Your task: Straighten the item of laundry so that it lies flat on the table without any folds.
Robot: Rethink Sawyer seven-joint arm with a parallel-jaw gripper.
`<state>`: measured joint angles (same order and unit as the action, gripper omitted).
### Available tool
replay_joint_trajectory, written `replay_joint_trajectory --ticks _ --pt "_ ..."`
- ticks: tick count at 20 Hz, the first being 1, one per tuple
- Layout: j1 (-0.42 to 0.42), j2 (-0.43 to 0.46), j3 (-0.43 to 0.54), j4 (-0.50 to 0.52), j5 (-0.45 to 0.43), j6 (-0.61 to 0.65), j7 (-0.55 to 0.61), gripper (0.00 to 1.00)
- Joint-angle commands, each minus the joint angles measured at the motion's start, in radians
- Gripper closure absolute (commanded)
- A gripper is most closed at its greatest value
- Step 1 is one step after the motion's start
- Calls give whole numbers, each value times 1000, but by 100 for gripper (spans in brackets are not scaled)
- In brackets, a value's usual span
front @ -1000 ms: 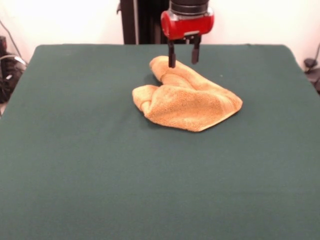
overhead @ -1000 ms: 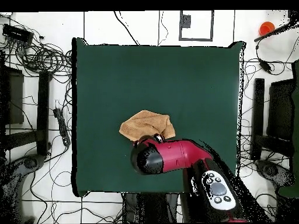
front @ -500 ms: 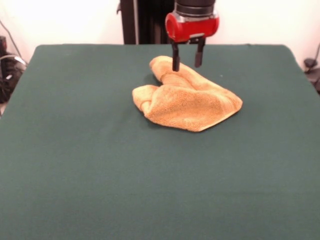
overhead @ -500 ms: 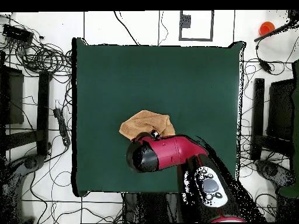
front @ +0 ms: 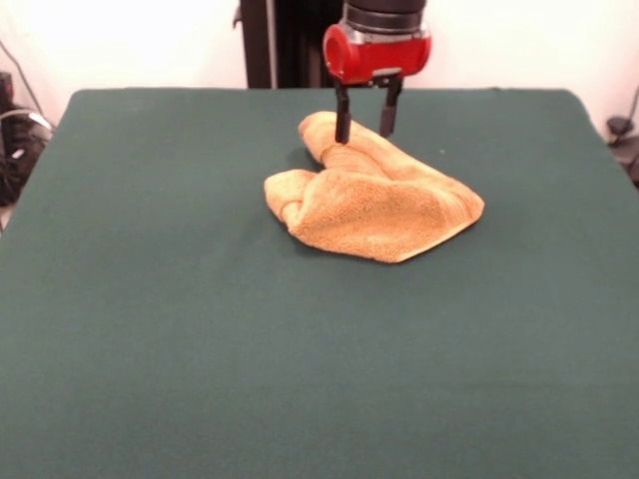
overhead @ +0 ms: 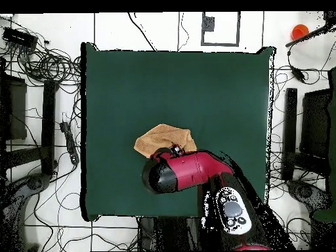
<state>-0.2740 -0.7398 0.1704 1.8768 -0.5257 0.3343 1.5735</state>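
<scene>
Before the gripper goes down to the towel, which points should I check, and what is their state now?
1. Gripper open: ok.
2. Gripper over the towel, at its far hump: ok.
3. Fingers touching the cloth: cannot tell.
4. Towel flat: not ok; it lies bunched with folds.
5. Green table around the towel has room to spread it: ok.

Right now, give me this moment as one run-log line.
towel: bunched, folded | table: towel toward robot's side | gripper: open, over towel's far fold | task: unfinished
</scene>
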Motion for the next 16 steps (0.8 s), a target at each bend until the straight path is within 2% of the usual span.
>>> replay_joint_trajectory --ticks 1,10,16 --pt "29 18 0 -45 -40 27 62 0" --pt "45 61 -41 -33 -59 -62 104 0" --pt "44 63 -32 -29 -42 -61 113 0"
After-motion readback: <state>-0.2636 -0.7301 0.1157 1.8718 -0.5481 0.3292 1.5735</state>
